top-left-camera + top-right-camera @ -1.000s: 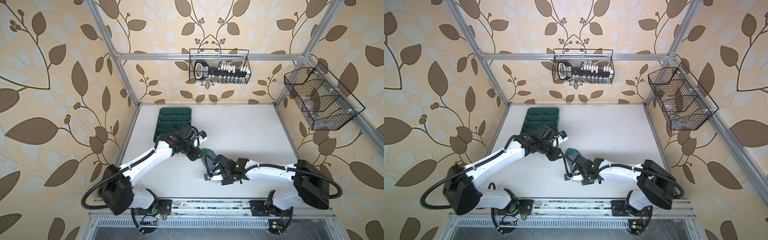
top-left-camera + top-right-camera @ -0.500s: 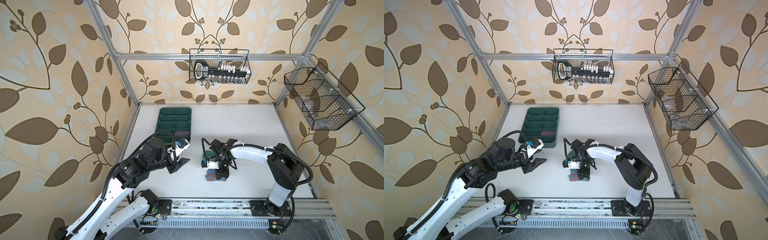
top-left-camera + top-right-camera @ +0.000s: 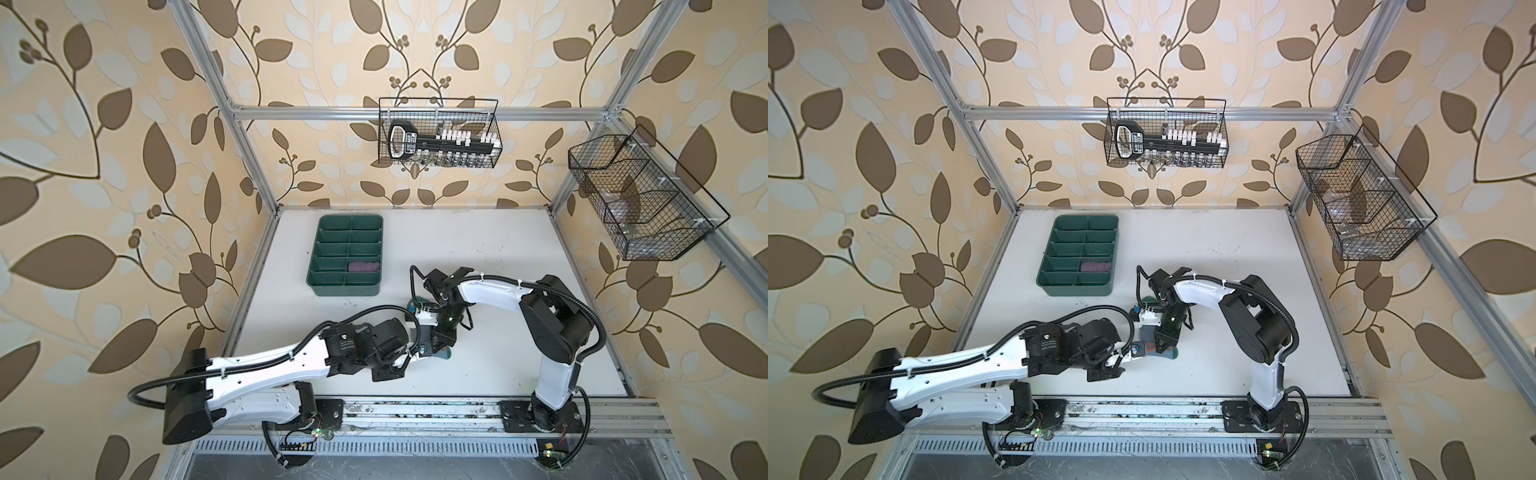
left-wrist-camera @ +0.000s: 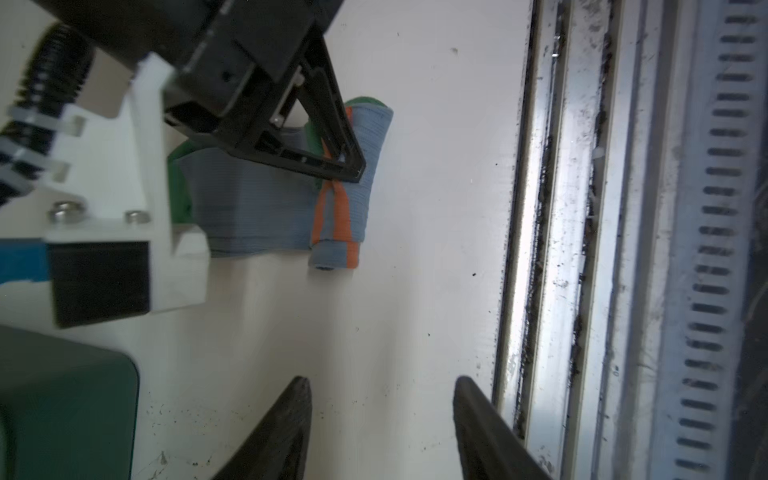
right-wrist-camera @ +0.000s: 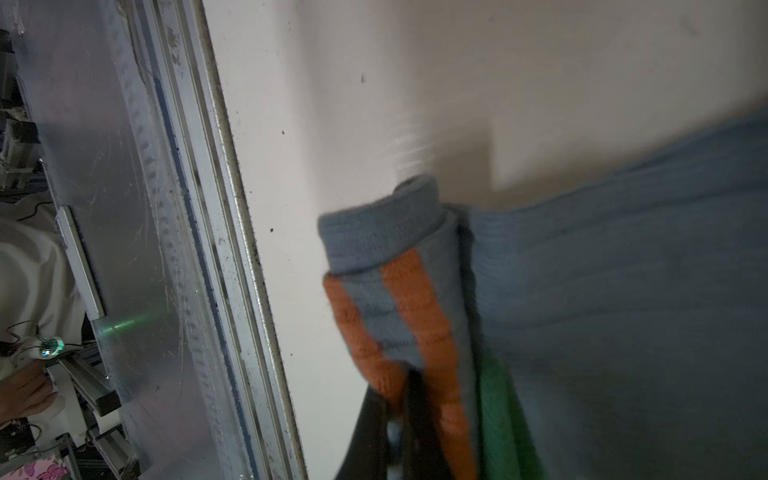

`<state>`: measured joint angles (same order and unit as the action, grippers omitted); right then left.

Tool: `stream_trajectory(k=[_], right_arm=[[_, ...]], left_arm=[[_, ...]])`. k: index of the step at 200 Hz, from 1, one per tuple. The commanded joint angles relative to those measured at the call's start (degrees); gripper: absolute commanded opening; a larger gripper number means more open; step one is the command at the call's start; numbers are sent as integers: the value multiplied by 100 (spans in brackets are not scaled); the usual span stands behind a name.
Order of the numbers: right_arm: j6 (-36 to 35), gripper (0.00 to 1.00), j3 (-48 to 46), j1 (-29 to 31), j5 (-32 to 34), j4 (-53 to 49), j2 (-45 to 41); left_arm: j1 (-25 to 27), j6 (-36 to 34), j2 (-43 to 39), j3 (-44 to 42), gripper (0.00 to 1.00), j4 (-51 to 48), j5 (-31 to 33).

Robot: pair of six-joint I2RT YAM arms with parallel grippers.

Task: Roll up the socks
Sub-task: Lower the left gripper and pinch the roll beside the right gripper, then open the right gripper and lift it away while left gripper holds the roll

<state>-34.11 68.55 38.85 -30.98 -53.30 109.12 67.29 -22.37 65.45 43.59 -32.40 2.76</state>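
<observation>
Wrist-side and outside views: orange-striped sock

Ribbed knit cloth sock, matt white tabletop, scuffed metal rail, smooth green plastic tray

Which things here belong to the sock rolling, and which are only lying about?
Job: grey-blue sock, in right gripper; purple sock, in the green tray; left gripper, open.
Lying about: green tray; back wire basket; side wire basket.

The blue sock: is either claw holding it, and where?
The right gripper pinches the blue sock at its rolled, orange-striped end; the left gripper is open, empty.
</observation>
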Motion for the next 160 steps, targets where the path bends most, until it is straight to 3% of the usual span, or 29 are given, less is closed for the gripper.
stream_trajectory(k=[1, 30, 76, 120, 160], right_arm=[[-172, 0, 71, -68, 101, 115, 241], [-184, 0, 48, -92, 56, 122, 207], [-193, 0, 35, -149, -3, 149, 85], [-193, 0, 1, -168, -75, 204, -19], [-126, 4, -163, -238, -205, 389, -333]], left_arm=[[174, 137, 518, -147, 56, 1389, 550], [188, 269, 1364, -79, 54, 1975, 953], [188, 197, 1937, -211, 49, 2458, 956], [188, 311, 2497, -134, 28, 2502, 890], [180, 433, 2647, -114, 2, 2499, 904]])
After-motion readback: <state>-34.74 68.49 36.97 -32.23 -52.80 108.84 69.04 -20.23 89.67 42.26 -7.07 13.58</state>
